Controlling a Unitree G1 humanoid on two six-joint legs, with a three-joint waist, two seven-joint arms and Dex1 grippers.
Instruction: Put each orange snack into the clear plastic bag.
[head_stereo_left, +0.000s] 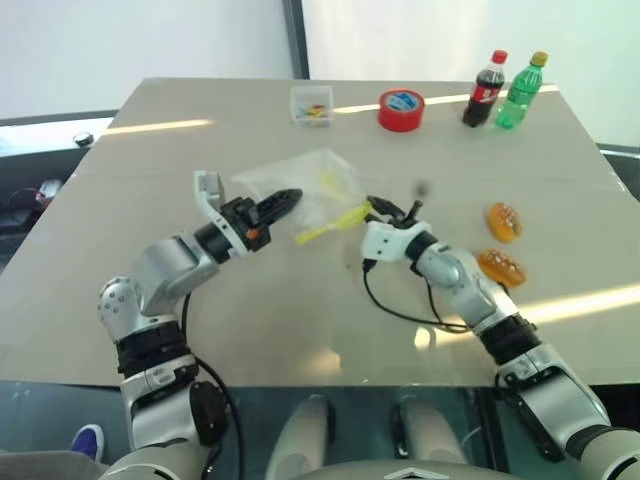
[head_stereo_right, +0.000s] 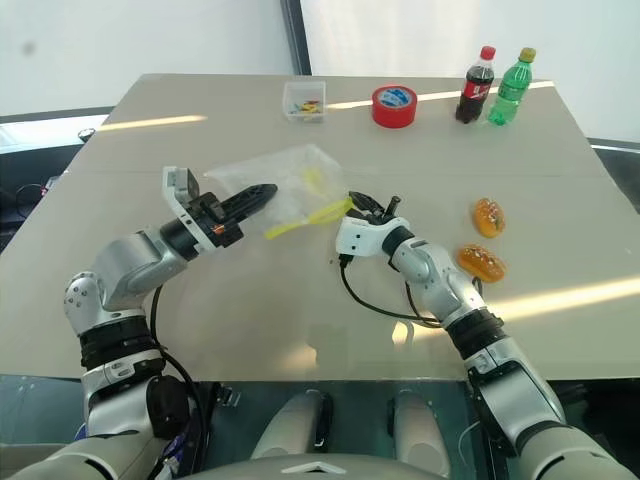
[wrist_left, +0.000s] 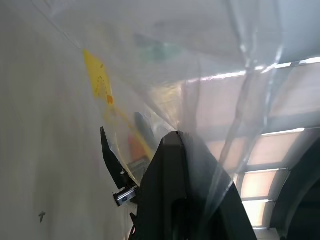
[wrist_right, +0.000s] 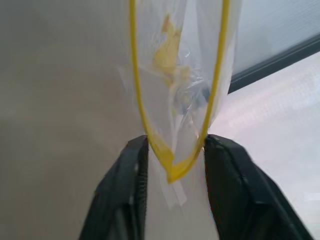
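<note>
At centre frame, above the bench (head_stereo_left: 150, 300), the clear plastic bag (head_stereo_left: 305, 185) hangs between both arms. The left claw (head_stereo_left: 280, 205) is clamped together on the bag's film; the right claw (wrist_right: 172, 175) brackets the yellow seal strip (head_stereo_left: 335, 224) at the bag's mouth, fingers (wrist_right: 122, 195) closing on it, though a firm grip cannot be told. The step looks like opening the bag; next, the mouth needs spreading. Two orange snacks (head_stereo_left: 503, 221) (head_stereo_left: 501, 267) lie at right, outside the one bag.
</note>
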